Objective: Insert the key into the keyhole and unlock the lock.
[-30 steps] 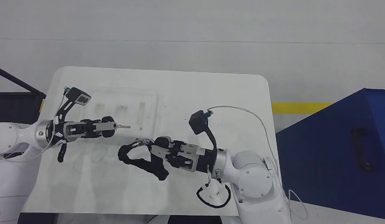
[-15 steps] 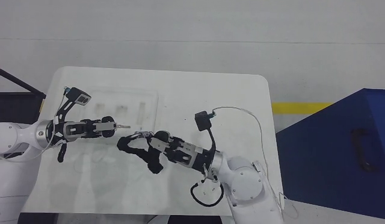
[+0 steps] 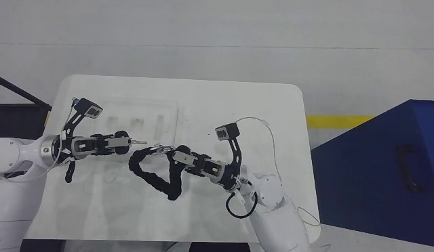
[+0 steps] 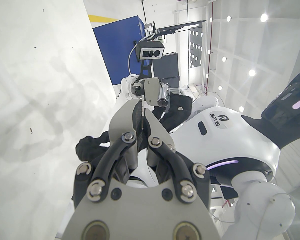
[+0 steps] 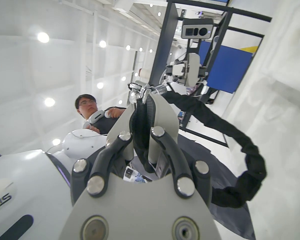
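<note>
— Left gripper [image 4: 140, 121]?
— Arm held level, fingers pressed on the key [image 4: 142, 103], blade forward.
— Right gripper [image 5: 143, 106]?
— Facing it, clamped on the lock [image 5: 140, 87]; keyhole [image 4: 162, 103] just ahead of the key tip, black cable [image 3: 152, 177] looping below.

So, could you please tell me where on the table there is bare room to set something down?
The far right corner of the table is bare, between the right arm and the edges; so is the near left corner, bordered by the left arm and the black cable. Mid-table is crowded: the left end effector's key points at the lock.
</note>
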`<state>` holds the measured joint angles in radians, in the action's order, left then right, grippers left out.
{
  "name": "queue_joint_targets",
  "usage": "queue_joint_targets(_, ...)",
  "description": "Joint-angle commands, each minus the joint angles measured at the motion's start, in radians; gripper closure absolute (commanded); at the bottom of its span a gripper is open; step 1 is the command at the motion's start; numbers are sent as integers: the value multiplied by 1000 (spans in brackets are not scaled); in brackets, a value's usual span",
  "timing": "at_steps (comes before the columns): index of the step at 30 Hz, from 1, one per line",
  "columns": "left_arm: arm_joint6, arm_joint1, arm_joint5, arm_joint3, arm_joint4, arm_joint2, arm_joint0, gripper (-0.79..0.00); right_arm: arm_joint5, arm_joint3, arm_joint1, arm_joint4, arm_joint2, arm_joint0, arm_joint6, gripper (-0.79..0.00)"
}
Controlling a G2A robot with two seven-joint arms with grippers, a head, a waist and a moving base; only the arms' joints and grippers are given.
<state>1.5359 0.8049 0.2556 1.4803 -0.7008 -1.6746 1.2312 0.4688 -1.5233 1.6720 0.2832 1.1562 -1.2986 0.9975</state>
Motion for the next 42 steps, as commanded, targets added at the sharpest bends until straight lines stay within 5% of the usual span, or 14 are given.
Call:
queue_joint_targets(1,0,0,0,0,0,0,0,0,25,22,-2,96,-6,9,46,0)
queue_joint_targets(12,0,0,0,0,0,0,0,0,79,152,8,510,-97,112,275,0)
queue_joint_targets(39,0,0,0,0,0,0,0,0,116,176,5,515,-170,148,229,0)
queue_joint_targets(42,0,0,0,0,0,0,0,0,166,177,-3,308,-155,137,83,0)
